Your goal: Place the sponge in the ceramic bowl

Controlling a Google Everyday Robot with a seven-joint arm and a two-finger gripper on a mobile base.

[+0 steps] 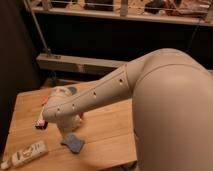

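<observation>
While the tool (70, 131) hangs low over the desk (107, 130), just above and behind one flat blue sponge (73, 143), its grip cannot be told; one white bottle (27, 154) lies at the desk's near left corner.

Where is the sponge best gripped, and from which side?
Grip the sponge across two opposite edges, coming straight down from above: it lies flat on the table, so only its top and edges are exposed. The gripper hangs just above its far left corner.
</observation>
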